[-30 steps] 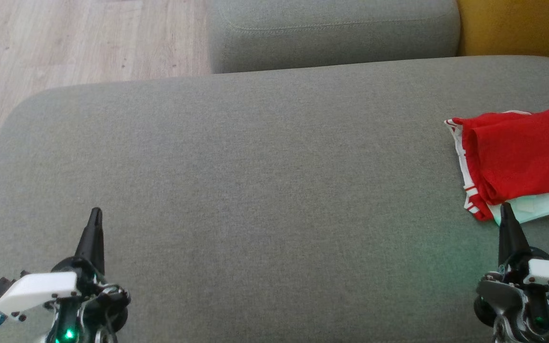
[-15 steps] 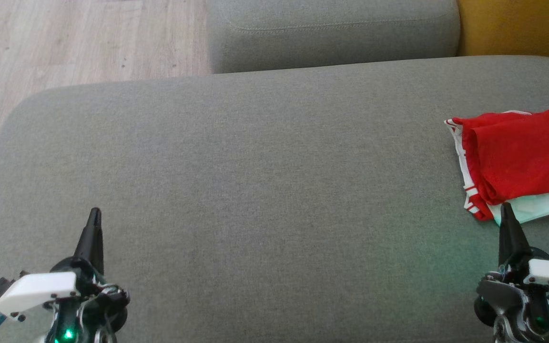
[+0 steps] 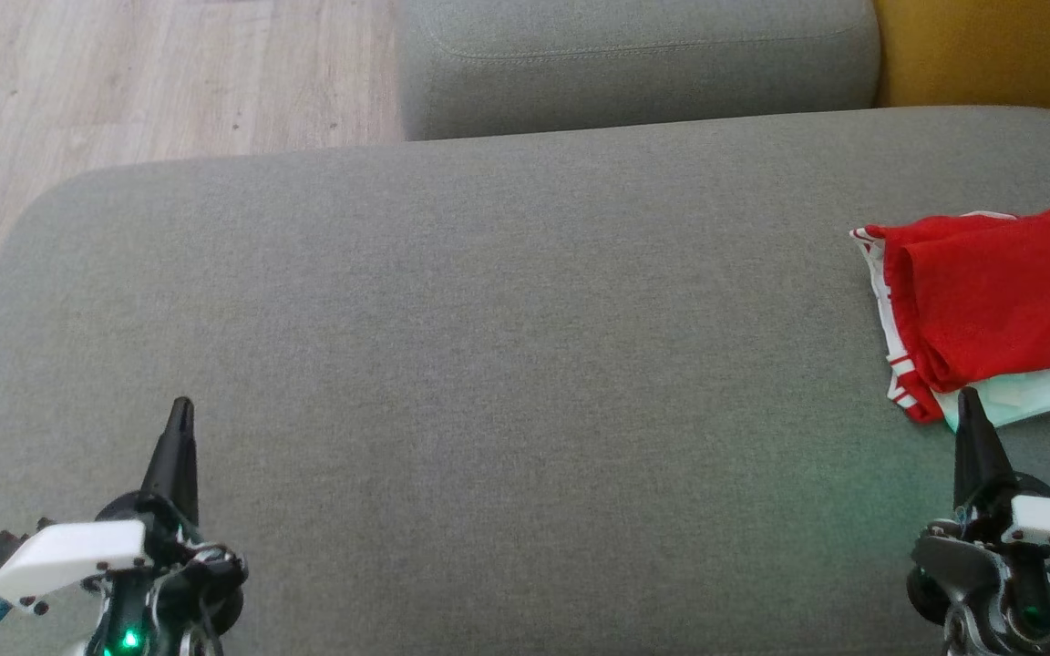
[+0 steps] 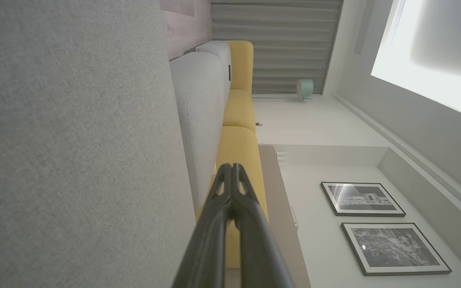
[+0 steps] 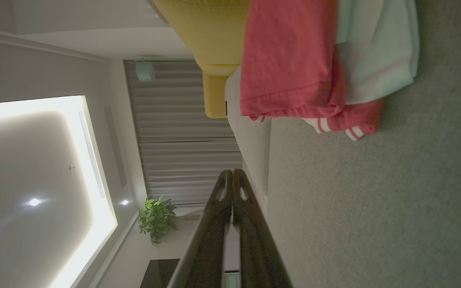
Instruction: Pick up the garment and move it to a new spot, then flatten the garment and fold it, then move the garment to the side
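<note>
Broad grey sofa seat [image 3: 488, 319]; wooden floor [image 3: 124, 73] beyond, left; yellow cushion [image 3: 990, 46] beyond, right; elsewhere framed pictures [image 4: 362, 199], potted plant [image 5: 156, 218].
</note>
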Tool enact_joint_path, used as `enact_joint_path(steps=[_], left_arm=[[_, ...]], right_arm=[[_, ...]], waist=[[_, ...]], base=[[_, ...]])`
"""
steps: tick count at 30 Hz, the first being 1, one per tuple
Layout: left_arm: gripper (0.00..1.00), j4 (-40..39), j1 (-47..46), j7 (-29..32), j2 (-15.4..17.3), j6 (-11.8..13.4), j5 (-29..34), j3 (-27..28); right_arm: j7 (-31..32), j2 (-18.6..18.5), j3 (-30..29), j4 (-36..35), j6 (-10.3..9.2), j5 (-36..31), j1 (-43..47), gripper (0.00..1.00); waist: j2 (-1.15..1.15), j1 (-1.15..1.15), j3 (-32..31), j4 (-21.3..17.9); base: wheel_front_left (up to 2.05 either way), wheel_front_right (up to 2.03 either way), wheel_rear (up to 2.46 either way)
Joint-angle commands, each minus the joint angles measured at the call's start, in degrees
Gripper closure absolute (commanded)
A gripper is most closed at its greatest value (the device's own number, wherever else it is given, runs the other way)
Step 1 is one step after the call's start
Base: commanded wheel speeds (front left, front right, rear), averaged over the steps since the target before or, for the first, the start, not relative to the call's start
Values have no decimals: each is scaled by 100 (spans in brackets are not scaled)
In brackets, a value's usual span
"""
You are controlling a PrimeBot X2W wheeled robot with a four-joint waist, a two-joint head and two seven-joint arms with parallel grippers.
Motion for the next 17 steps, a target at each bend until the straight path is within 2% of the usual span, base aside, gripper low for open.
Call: enact_joint_path(steps=[1, 17], left_arm=[[100, -167, -322, 57, 56, -42, 37, 196], [100, -167, -323, 66, 48, -42, 46, 206]], right_arm=[[36, -38, 116, -218, -4, 35, -315, 100], [38, -37, 113, -218, -4, 32, -315, 100]], waist=[[0, 0, 0, 0], [0, 0, 0, 0]], base=[[0, 0, 0], [0, 0, 0]])
